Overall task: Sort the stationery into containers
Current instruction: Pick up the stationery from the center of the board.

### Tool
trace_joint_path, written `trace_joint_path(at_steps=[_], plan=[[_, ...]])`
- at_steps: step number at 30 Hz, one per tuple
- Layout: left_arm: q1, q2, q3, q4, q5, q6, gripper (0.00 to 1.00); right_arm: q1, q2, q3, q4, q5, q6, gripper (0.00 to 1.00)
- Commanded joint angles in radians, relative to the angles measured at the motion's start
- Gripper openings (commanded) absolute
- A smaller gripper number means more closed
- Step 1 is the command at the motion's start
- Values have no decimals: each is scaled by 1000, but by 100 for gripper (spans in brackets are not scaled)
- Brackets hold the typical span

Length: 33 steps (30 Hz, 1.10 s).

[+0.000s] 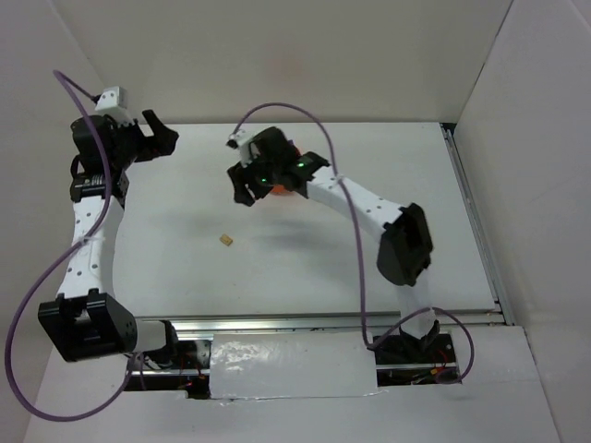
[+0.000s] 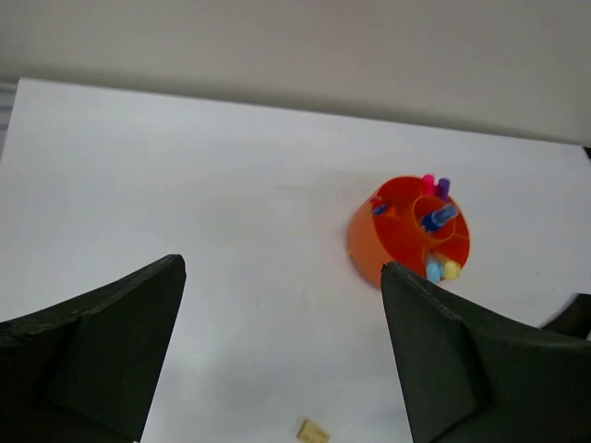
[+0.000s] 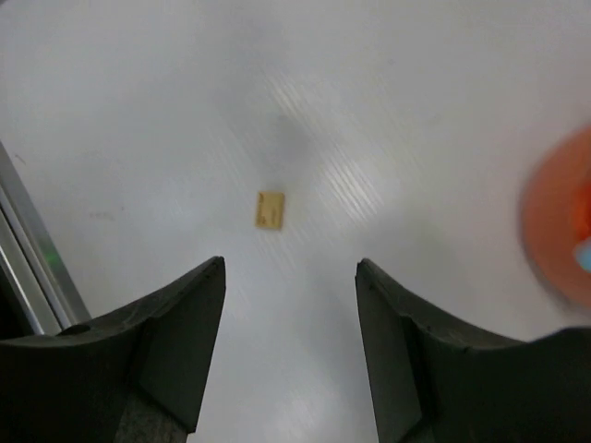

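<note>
The orange pot (image 2: 367,242) stands on the white table and holds a pink-tipped highlighter (image 2: 428,183), a purple marker (image 2: 443,187), a blue-capped bottle (image 2: 440,218) and small blue and yellow pieces. In the top view the pot (image 1: 276,191) is mostly hidden under my right wrist. One tan eraser (image 1: 226,240) lies alone on the table, also in the left wrist view (image 2: 312,431) and the right wrist view (image 3: 270,209). My right gripper (image 1: 244,189) (image 3: 291,268) is open and empty, above the table between pot and eraser. My left gripper (image 1: 164,137) (image 2: 282,268) is open and empty at the far left.
White walls close in the table at the back and on both sides. A metal rail (image 1: 332,320) runs along the near edge and another (image 1: 471,212) along the right side. The blurred pot edge (image 3: 559,231) shows at the right of the right wrist view.
</note>
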Motion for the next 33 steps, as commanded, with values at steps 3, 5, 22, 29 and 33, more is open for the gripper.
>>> trace_joint_path(at_steps=[3,5,22,29,33], plan=[[75,-97,-89,-182,8,53,99,153,279,340,-231,76,-20,68],[103,-121,-121,-201,28,55,99,173,380,411,-285,99,-20,70],[168,-86,-207,-191,181,6,99,202,532,394,-248,170,-16,72],[169,-83,-206,-188,198,-17,99,198,549,377,-189,166,-14,68],[171,-73,-207,-187,204,-25,99,198,558,379,-167,169,-17,58]])
